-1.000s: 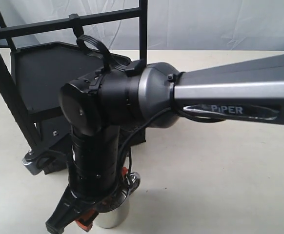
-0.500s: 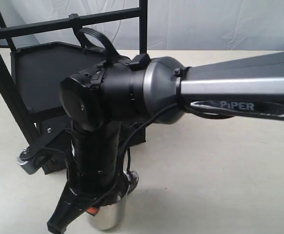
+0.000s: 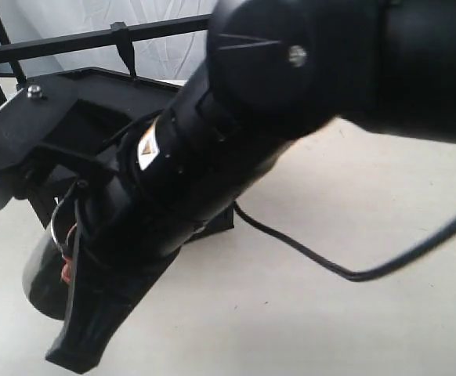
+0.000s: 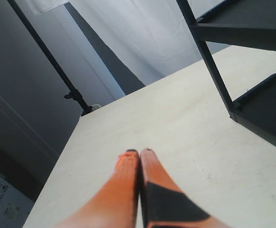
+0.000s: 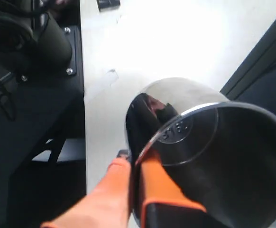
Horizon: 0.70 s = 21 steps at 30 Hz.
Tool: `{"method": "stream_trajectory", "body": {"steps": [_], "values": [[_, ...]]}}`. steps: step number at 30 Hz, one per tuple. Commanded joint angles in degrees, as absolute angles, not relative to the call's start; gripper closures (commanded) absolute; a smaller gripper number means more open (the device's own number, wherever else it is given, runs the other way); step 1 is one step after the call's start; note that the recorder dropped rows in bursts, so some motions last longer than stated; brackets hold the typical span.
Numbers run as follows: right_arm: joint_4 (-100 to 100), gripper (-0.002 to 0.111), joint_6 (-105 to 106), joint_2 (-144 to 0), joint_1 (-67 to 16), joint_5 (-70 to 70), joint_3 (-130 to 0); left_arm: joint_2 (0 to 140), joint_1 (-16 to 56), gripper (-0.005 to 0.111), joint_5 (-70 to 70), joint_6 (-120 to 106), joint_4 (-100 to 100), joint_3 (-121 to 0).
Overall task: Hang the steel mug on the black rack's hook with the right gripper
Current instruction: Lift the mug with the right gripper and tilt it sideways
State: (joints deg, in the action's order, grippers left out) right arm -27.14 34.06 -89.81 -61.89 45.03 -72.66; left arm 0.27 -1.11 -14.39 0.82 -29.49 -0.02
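Observation:
The steel mug (image 5: pixel 199 133) is tipped with its mouth toward the right wrist camera. My right gripper (image 5: pixel 135 164) is shut on its wall, one orange finger (image 5: pixel 161 183) inside and the other outside. In the exterior view the right arm fills the foreground. The right gripper (image 3: pixel 70 301) hangs low at the left, above the table, with the mug (image 3: pixel 41 278) showing as a dark rounded shape beside its black finger. The black rack (image 3: pixel 103 86) stands behind, its hook (image 3: pixel 126 48) jutting down from the crossbar, above and apart from the mug. My left gripper (image 4: pixel 139 152) is shut and holds nothing.
A black cable (image 3: pixel 353 274) loops over the pale table at the right. A rack leg (image 4: pixel 214 71) and lower shelf (image 4: pixel 271 109) stand well beyond the left gripper. A dark arm base (image 5: pixel 33 38) sits past the table edge. White cloth hangs behind.
The right arm has lifted the mug off the table and swung up and toward the camera. The mug, upright on the table before, is now tipped and off to the left.

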Motion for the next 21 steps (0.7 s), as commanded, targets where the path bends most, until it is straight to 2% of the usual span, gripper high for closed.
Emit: {"method": "stream_trajectory", "body": {"steps": [1,7,18,21], "values": [[-31.06,0.109,42.4,-83.04,-61.78,35.33,-67.1,0.0,-1.04,0.105,-13.95,0.96,-29.44,0.0],[-43.82,0.109,62.88,-75.57,-61.78,27.01,-58.84,0.0,-1.04,0.105,-13.95,0.96,-29.44,0.0],[-91.68,0.109,121.55,-66.89,-61.4,18.39,-46.57,0.0,-1.04,0.105,-13.95,0.96,-29.44,0.0],[-89.64,0.109,121.23,-66.1,-59.72,20.92,-46.45,0.0,-1.04,0.105,-13.95,0.96,-29.44,0.0]]}}
